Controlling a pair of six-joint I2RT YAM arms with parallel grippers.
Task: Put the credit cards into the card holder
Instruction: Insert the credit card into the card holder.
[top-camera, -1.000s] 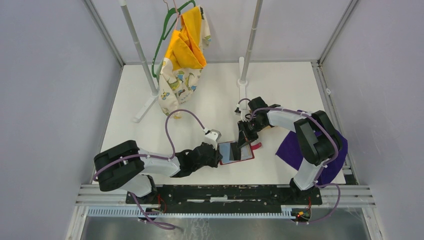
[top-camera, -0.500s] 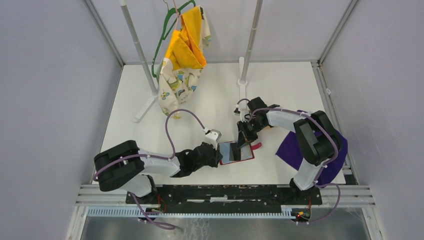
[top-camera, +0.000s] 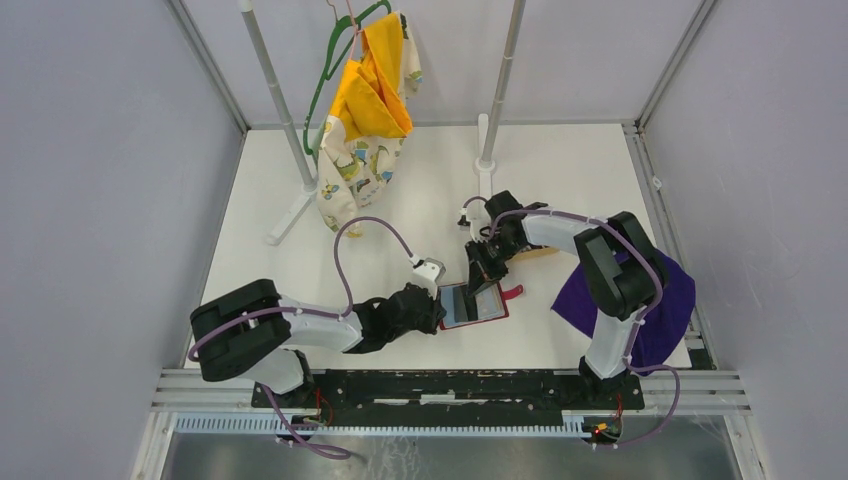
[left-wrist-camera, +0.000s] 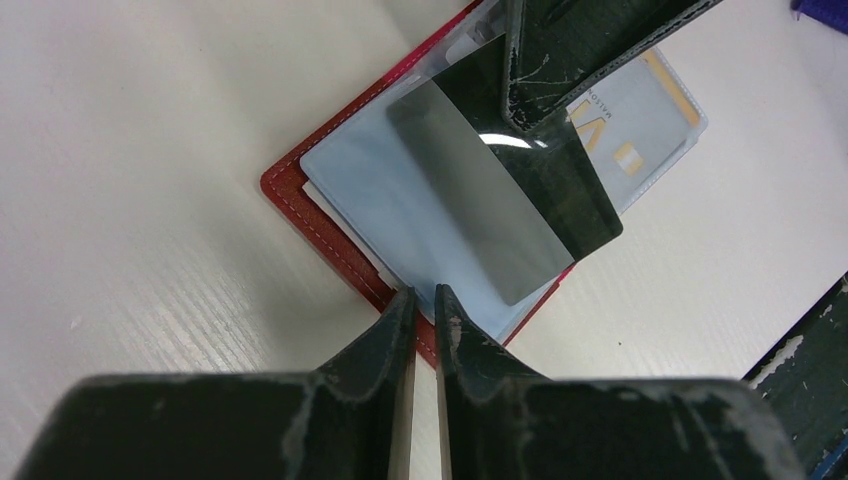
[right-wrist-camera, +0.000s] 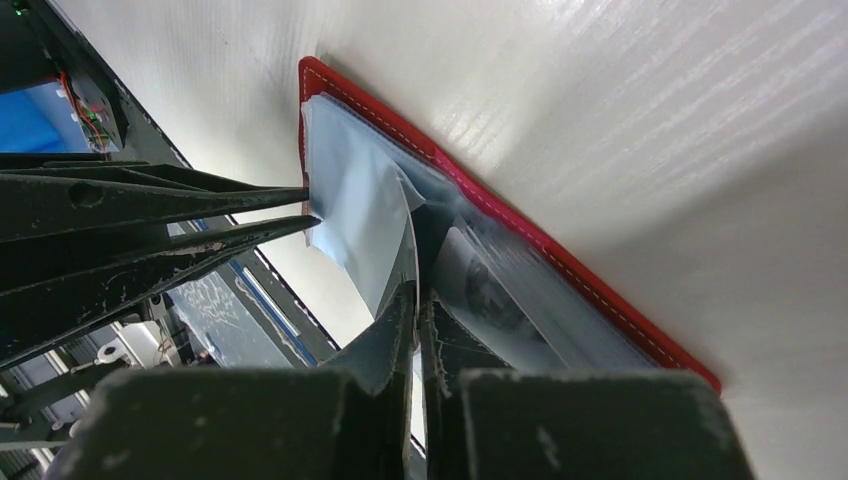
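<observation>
Found the card holder (top-camera: 478, 306) lying open and flat on the white table (top-camera: 420, 190), near the front edge and between the two grippers, with its red snap tab (top-camera: 513, 292) sticking out to the right. Saw the left gripper (top-camera: 437, 306) low at the holder's left edge, fingers drawn to a narrow slit and pinching that edge. Saw the right gripper (top-camera: 482, 277) reaching in from the far side, fingers almost together and clamped on a black card (left-wrist-camera: 560, 200). Noted the black card lying slantwise across a pale blue card (left-wrist-camera: 360, 190) inside the holder, one end greyed over; could not tell whether by a clear pocket or by glare. Spotted a printed card (left-wrist-camera: 655, 110) with an orange stripe under clear plastic on the holder's other half, just beyond the right fingers. From the right wrist, made out the black card edge-on between those fingers, tilted down toward the pockets, with the left fingertips closing on the pale sheet's corner nearby. Noted a purple cloth (top-camera: 660, 300) on the table's right side, partly under the right arm, apart from the holder. Noted a yellow patterned garment (top-camera: 375, 100) on a green hanger (top-camera: 335, 70) at the back.
</observation>
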